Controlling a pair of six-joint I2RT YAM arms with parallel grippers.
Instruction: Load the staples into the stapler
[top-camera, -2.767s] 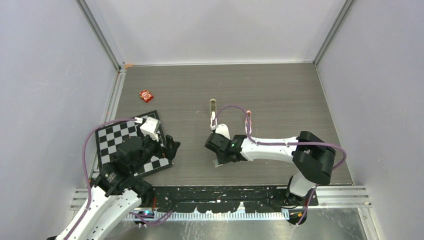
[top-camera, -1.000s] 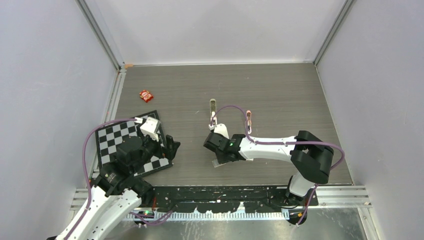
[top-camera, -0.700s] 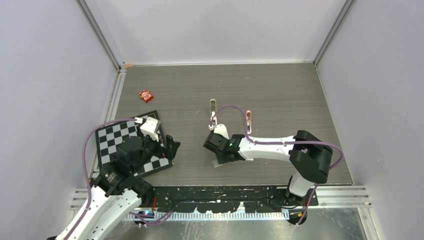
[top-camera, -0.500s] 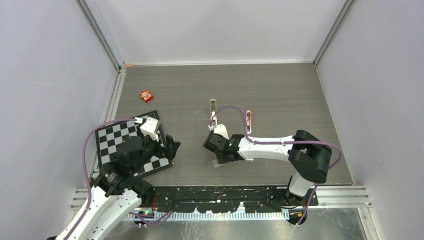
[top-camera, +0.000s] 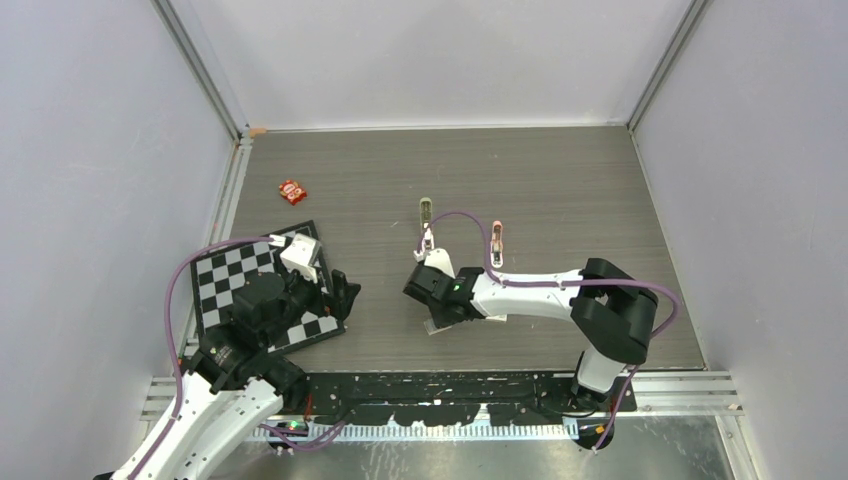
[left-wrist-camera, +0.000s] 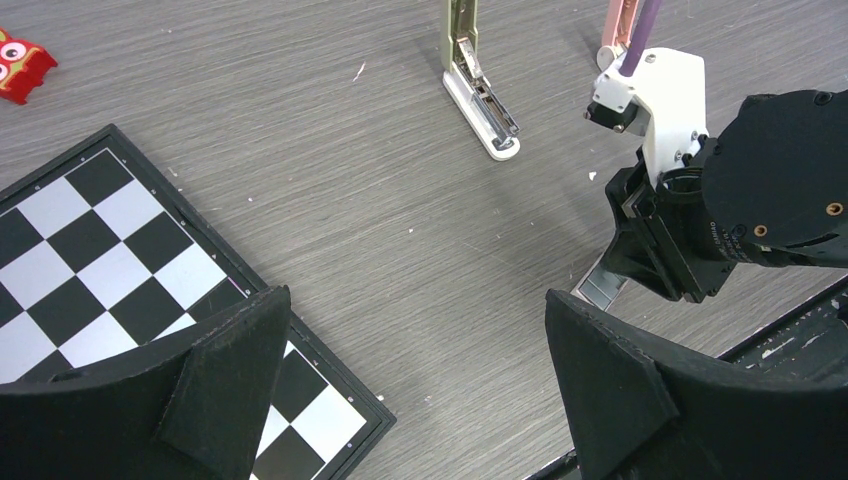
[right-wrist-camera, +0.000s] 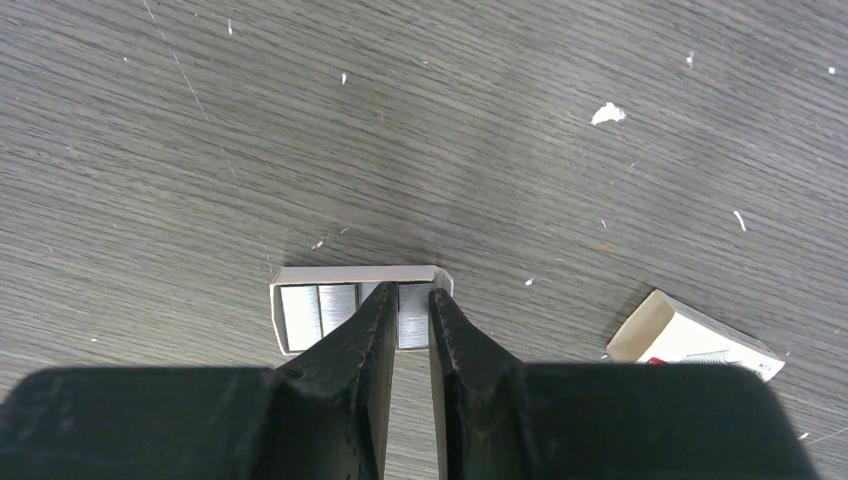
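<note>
The right gripper (right-wrist-camera: 410, 305) comes up from the bottom of its own camera's picture. Its two black fingers are squeezed almost together on the staples (right-wrist-camera: 413, 318). The staples are shiny grey strips lying side by side in a little white tray (right-wrist-camera: 350, 273) in the middle of that picture, on the grey wood table (right-wrist-camera: 300, 120). One strip sits right between the fingertips. A small white box piece (right-wrist-camera: 690, 345) lies at the lower right, apart from the tray.

Seen from above, the stapler (top-camera: 426, 210) lies in the middle of the picture, higher up than the right gripper and not touching it. In the left wrist picture it is at the top middle, opened up, with its long slot showing. A pink thing (top-camera: 497, 236) lies near it on the right.

The left gripper (left-wrist-camera: 420, 390) is wide open and holds nothing. It hangs at the lower left of the top picture, over a corner of a black and white checkerboard (top-camera: 225, 270). A little red thing (top-camera: 292, 191) lies at the upper left.
</note>
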